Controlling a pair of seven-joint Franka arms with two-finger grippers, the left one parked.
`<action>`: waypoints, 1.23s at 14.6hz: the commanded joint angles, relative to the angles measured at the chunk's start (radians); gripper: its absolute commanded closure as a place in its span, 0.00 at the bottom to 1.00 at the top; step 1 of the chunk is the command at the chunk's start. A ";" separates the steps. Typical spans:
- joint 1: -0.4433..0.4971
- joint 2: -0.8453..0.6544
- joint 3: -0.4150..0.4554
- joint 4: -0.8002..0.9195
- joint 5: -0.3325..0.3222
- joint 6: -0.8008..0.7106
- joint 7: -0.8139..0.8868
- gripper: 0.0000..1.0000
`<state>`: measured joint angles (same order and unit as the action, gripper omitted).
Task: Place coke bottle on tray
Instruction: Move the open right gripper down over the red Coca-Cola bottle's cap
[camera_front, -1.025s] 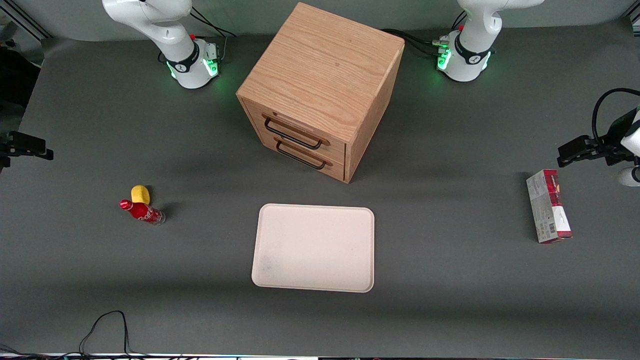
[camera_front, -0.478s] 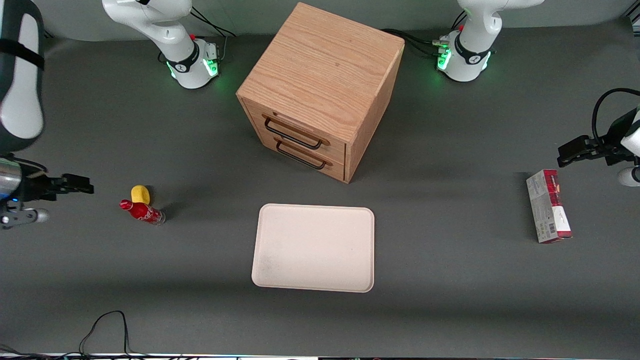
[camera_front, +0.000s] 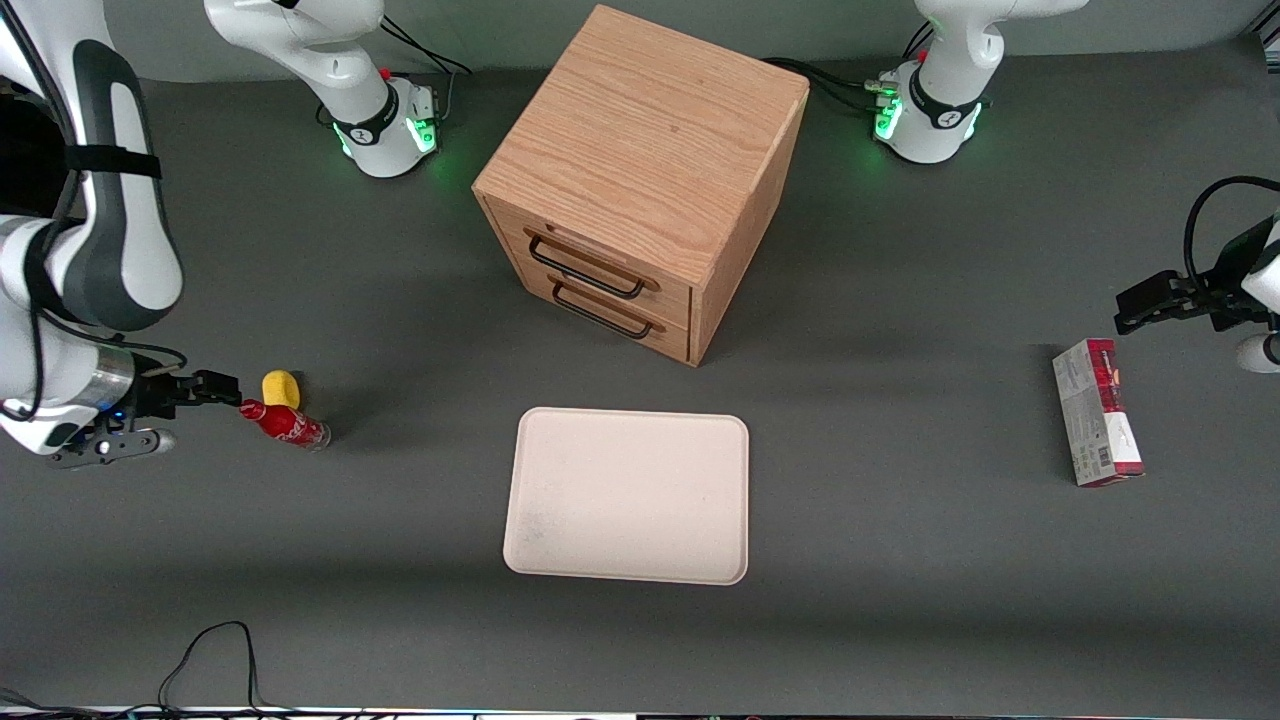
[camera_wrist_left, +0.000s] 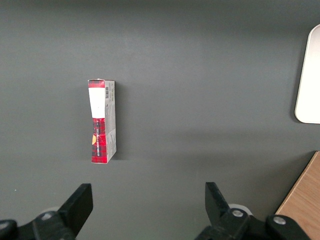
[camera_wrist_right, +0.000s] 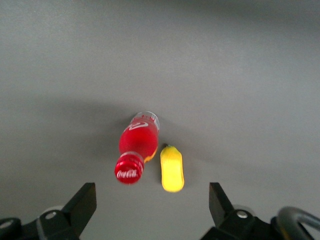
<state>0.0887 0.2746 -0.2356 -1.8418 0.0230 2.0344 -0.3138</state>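
While my hand (camera_front: 225, 385) hangs spread wide, the bottle (camera_front: 284, 423) stands just beside it, seemingly tilted, well apart from the tray (camera_front: 628, 495).

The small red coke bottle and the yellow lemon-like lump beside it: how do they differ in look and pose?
The small red coke bottle is larger and carries a cap and white script; the yellow lemon-like lump is smaller, plain and rounded. The bottle stands upright; the lump lies low on the table. Both are on the grey table, side by side. The right arm's pincer, open, is close to the bottle's cap.
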 joint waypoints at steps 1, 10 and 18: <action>0.028 -0.046 -0.007 -0.118 0.015 0.101 -0.001 0.00; 0.029 -0.038 -0.007 -0.168 0.015 0.165 0.001 0.00; 0.051 -0.034 -0.007 -0.159 0.017 0.178 0.070 1.00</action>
<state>0.1177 0.2652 -0.2365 -1.9788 0.0251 2.1936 -0.2822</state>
